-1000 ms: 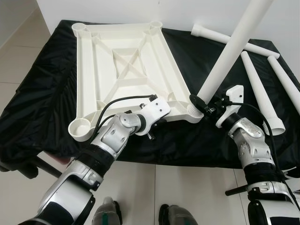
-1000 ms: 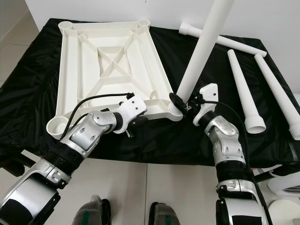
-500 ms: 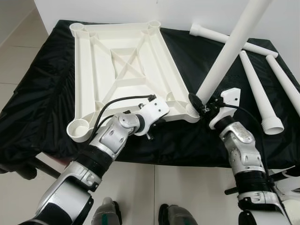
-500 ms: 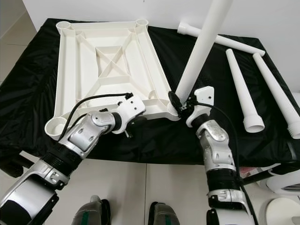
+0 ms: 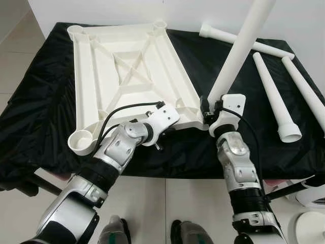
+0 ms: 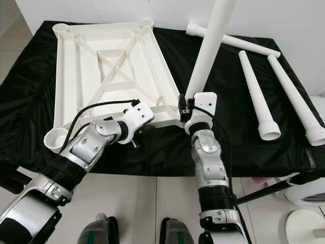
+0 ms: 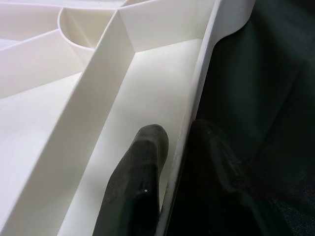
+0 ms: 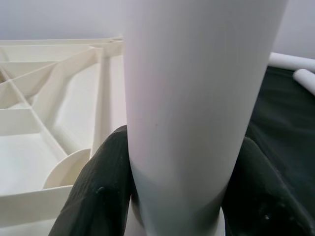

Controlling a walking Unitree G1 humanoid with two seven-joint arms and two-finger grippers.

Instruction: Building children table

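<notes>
The inverted tabletop (image 5: 127, 71) is shown on the black-covered desk (image 5: 30, 112). Its near rim is pinched between the closed fingers of the left hand (image 7: 172, 162). A table leg (image 5: 238, 51) is clamped by the right hand (image 5: 209, 108), its long axis rising up and far-right from the near-right corner socket (image 8: 66, 169). Three spare legs (image 5: 271, 94) lie at far right. No writing is legible.

A room in a home

A desk (image 5: 45, 101) under black cloth stands by a white wall (image 5: 304, 20), on pale floor tiles (image 5: 15, 56).
</notes>
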